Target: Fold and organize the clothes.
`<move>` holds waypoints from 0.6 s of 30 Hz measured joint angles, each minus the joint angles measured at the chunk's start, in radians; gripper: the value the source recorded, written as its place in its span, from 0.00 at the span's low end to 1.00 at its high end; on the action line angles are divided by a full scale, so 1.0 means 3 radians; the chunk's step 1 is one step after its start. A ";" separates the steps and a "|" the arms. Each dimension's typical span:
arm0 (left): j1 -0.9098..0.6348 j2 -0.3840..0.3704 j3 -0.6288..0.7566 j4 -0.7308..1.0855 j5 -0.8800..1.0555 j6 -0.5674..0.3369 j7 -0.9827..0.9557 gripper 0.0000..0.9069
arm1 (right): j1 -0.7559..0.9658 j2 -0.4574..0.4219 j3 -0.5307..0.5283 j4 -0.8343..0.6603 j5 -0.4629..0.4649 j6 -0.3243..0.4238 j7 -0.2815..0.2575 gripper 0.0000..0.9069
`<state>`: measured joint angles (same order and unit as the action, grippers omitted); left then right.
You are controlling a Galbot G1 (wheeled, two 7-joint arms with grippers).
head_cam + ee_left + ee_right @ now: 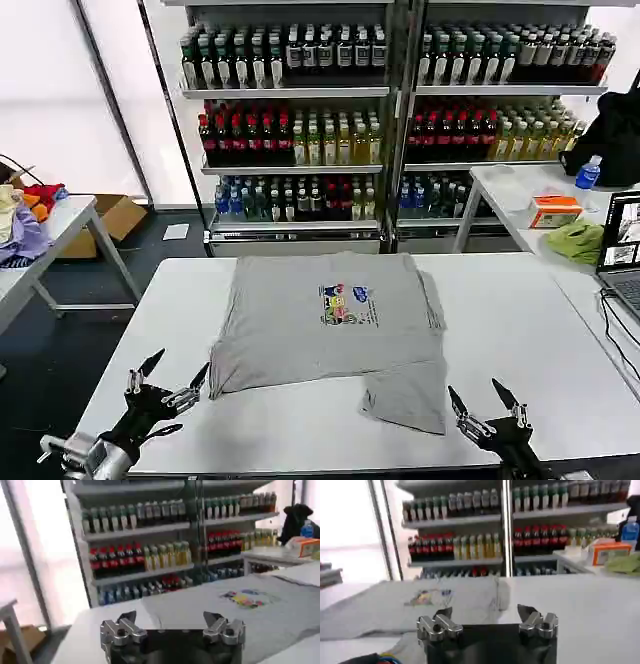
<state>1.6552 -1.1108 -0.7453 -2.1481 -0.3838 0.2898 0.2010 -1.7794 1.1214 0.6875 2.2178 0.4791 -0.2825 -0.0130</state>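
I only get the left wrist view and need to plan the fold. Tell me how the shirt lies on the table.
Observer: The grey shirt lies flat, print up, with one sleeve sticking out toward the robot's right near corner.
Operator: Report where the right end effector is.
Observer: The right end effector is open at the table's near edge, just right of that sleeve, not touching it.
Operator: Now give the left one against the shirt.
Observer: The left end effector is open, right beside the shirt's near left corner.
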 measured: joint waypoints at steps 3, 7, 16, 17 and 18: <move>-0.0081 0.0185 0.0114 0.0022 -0.0178 0.0227 -0.0078 1.00 | 0.0090 -0.0048 -0.0111 0.0034 -0.0019 -0.0236 0.0162 1.00; -0.0193 0.0374 0.0291 0.0095 -0.0345 0.0446 -0.0167 1.00 | 0.0166 -0.0069 -0.0278 0.0041 -0.0088 -0.0460 0.0317 1.00; -0.0373 0.0518 0.0604 0.0252 -0.0558 0.0728 -0.0305 1.00 | 0.0202 -0.0021 -0.0568 0.0022 -0.0240 -0.0746 0.0425 1.00; -0.0387 0.0521 0.0626 0.0267 -0.0568 0.0747 -0.0311 1.00 | 0.0202 -0.0012 -0.0591 0.0019 -0.0252 -0.0765 0.0425 1.00; -0.0405 0.0521 0.0644 0.0282 -0.0576 0.0763 -0.0318 1.00 | 0.0202 -0.0005 -0.0615 0.0019 -0.0264 -0.0785 0.0426 1.00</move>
<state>1.5335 -0.9545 -0.5522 -2.0634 -0.5567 0.5188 0.1057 -1.7188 1.1200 0.5032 2.2235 0.3999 -0.5181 0.1147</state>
